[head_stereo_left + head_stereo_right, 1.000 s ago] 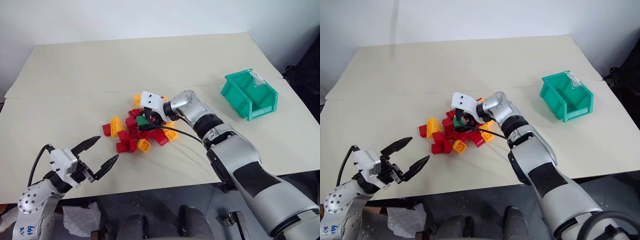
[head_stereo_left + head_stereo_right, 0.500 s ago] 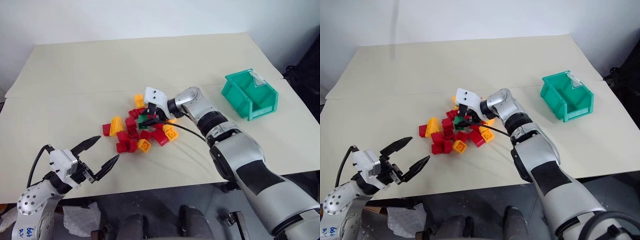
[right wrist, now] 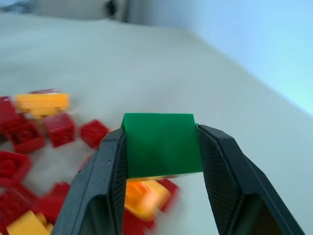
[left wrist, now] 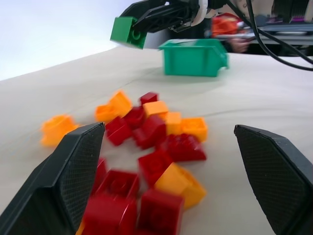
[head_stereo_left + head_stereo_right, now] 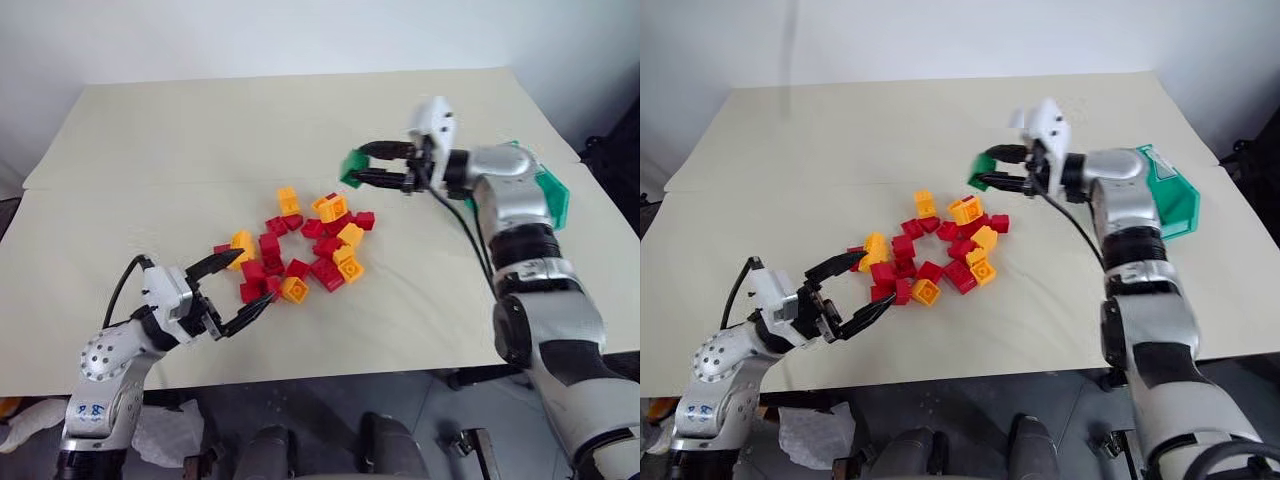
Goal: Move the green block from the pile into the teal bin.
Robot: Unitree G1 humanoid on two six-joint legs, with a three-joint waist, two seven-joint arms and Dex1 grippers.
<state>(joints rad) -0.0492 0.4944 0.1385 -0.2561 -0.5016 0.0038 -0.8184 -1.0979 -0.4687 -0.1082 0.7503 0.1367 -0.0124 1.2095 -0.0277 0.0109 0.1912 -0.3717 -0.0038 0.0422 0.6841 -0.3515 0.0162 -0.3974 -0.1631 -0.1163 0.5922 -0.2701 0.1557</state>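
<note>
Above the counter (image 5: 200, 130), clear of the pile (image 5: 300, 250) — green block (image 5: 352, 167) clamped in right gripper (image 5: 365, 166) fingers; teal bin (image 5: 552, 193) lies behind that wrist, to the right. Left gripper (image 5: 240, 290) fingers wide, empty.

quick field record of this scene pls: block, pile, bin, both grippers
green block: held in the air above the table, off the pile
pile: red and orange-yellow bricks, loose on the table
teal bin: on the table, partly behind the right arm in the eye views
right gripper: shut on the green block
left gripper: open, holding nothing, at the pile's near edge
table: beige
</note>
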